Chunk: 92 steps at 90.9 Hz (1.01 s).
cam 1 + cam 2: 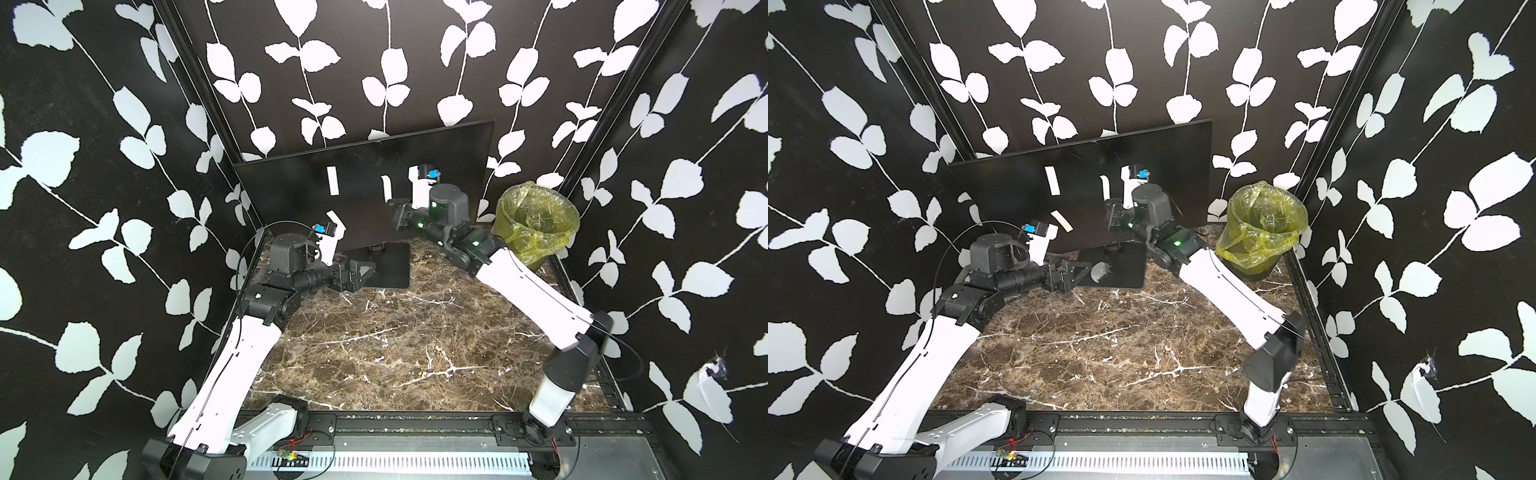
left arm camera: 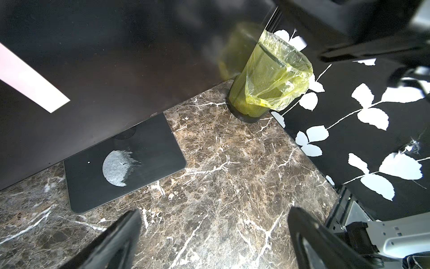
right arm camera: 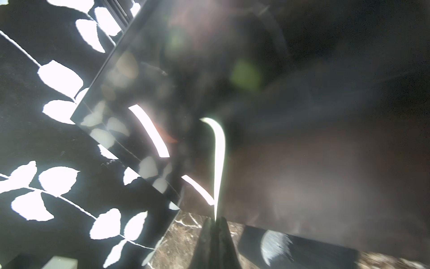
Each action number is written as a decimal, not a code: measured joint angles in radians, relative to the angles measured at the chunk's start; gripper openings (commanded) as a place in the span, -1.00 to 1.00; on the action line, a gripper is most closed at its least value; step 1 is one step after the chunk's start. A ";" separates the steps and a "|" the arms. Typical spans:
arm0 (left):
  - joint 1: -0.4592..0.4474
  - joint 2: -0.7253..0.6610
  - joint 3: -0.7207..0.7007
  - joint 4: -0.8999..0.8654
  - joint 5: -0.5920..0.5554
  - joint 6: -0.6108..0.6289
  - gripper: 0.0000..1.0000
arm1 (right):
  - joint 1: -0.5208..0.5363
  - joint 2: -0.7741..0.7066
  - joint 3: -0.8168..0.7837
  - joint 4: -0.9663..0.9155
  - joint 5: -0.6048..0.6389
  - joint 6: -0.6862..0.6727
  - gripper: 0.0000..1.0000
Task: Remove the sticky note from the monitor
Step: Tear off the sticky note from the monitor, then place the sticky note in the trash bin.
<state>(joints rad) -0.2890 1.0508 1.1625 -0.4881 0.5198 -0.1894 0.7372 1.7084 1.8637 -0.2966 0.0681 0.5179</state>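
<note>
Between closed right claw [image 3: 216, 221] tips, finds sticky note [image 3: 219, 163] gripped and curling just before monitor [image 1: 291, 195]; judges peel all but done; calls next for steady draw-back well clear, then carry toward lined bin [image 1: 536, 220].

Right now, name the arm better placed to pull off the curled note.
Right: right gripper is shut on the curled note; left gripper is open, down by the monitor base.
</note>
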 measured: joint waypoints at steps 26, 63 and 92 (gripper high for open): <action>0.000 0.004 0.002 0.008 0.016 -0.002 0.97 | -0.478 -0.251 -0.101 -0.252 0.058 -0.118 -1.00; 0.000 0.035 0.034 0.030 0.035 -0.019 0.97 | -0.882 -0.064 0.016 -0.473 -0.027 -0.248 -1.00; 0.000 0.036 0.041 0.029 0.037 -0.019 0.97 | -0.887 0.151 0.153 -0.579 -0.025 -0.292 -0.29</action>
<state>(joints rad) -0.2890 1.0866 1.2037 -0.4591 0.5564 -0.2089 -0.1493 1.8591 2.0163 -0.8761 0.0433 0.2260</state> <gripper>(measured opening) 0.987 0.276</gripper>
